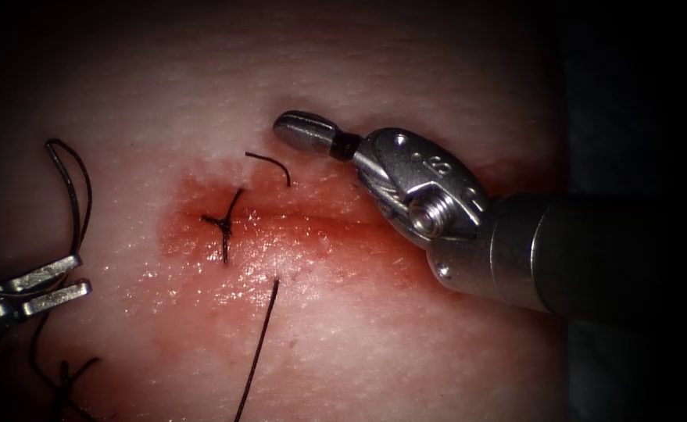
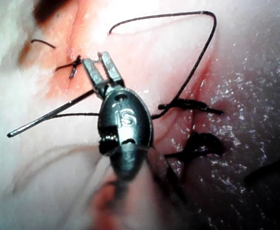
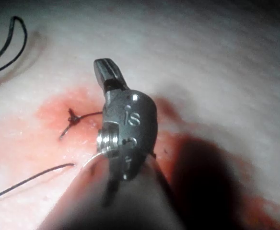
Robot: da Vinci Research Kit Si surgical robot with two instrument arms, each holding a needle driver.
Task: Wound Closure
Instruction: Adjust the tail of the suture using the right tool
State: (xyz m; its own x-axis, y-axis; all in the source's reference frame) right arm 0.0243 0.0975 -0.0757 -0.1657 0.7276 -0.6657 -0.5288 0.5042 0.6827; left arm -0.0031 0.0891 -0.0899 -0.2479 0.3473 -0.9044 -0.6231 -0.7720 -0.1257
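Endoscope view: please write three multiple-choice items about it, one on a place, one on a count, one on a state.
1. Where is the knot? A on the cut; B in the right tool; C off the tissue.
2. How many tools are there? A one; B two; C three.
3. The right tool's jaws are: A shut, empty; B wide open; C holding thread.

Answers: 1 A, it sits on the red cut. 2 B, the left tool, jaws apart, and the right tool. 3 A, its jaws meet with nothing between.
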